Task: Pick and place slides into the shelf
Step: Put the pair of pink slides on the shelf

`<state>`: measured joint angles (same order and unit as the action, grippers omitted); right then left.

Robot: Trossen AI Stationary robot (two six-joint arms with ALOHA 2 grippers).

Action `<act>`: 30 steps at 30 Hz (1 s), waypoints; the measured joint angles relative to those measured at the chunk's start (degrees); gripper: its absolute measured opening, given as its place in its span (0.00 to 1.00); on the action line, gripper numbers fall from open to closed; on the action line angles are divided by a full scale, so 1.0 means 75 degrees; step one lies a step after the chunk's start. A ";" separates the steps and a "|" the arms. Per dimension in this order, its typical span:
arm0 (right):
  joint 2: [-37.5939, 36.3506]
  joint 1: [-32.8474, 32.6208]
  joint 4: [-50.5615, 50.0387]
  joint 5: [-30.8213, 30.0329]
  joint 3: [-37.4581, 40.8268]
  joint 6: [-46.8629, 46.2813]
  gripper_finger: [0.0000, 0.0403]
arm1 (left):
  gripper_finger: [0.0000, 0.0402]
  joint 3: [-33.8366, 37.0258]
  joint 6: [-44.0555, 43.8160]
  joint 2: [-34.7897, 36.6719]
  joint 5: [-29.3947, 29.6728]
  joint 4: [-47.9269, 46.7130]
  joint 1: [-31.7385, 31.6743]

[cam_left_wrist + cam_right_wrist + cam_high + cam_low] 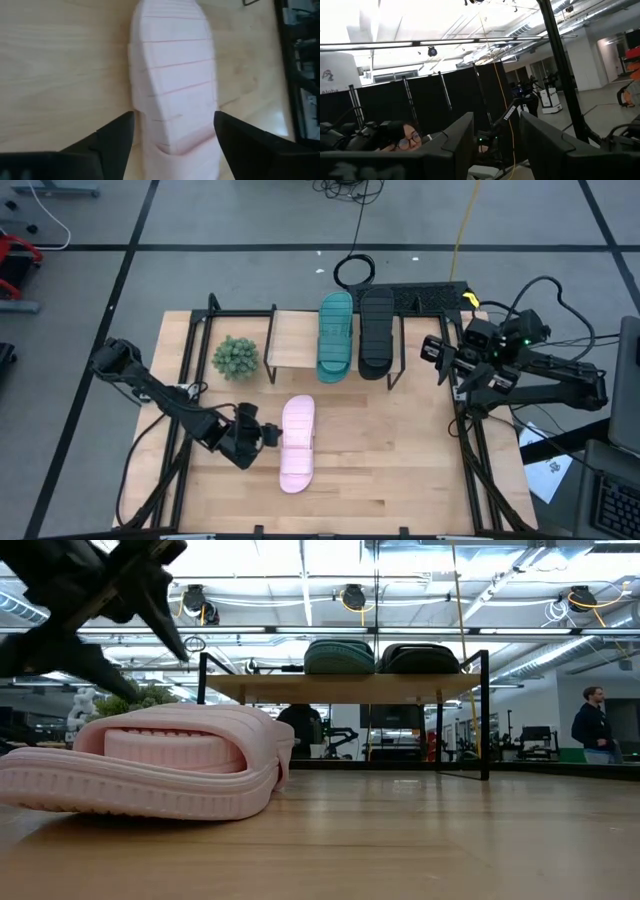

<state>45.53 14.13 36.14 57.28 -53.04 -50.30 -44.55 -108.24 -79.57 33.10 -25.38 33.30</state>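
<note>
The pale pink slide (297,442) lies sole down on the tabletop, strap up; it fills the left of the low view (160,765). My left gripper (266,435) hangs open just above its left side. In the left wrist view its two fingers stand on either side of the pink strap (172,85) and touch nothing. The teal slide (335,335) and the black slide (376,332) lie side by side on the shelf (293,338), also seen in the low view (340,687). My right gripper (438,356) waits open, raised at the table's right edge.
A small green potted plant (236,357) stands on the table left of the shelf. Black frame rails (470,450) run along both sides of the table. A bare stretch of plank lies left of the teal slide. A person (592,720) stands in the room behind.
</note>
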 joint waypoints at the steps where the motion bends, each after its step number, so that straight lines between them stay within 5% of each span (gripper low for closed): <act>1: -0.0004 0.0000 0.0000 0.0003 0.0000 0.0000 0.38 | 0.69 0.0068 -0.0027 0.0000 0.0000 -0.0004 0.0000; 4: -0.0001 0.0000 0.0000 0.0003 0.0000 0.0000 0.38 | 0.70 0.0375 -0.0168 0.0000 0.0068 0.0403 0.0006; 14: -0.0001 0.0000 0.0000 0.0004 0.0000 0.0000 0.38 | 0.70 0.2205 0.0438 0.0017 0.1139 0.4495 0.0020; 24: 0.0002 0.0000 0.0000 0.0003 0.0000 0.0032 0.38 | 0.70 0.3086 0.0618 0.0017 0.1764 0.5610 -0.0158; 30: 0.0002 0.0000 0.0000 0.0003 0.0000 0.0061 0.38 | 0.70 0.3257 0.0789 0.0017 0.1471 0.5850 -0.0613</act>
<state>45.54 14.13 36.14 57.30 -53.04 -49.84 -20.12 -102.32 -79.44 44.13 18.50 28.70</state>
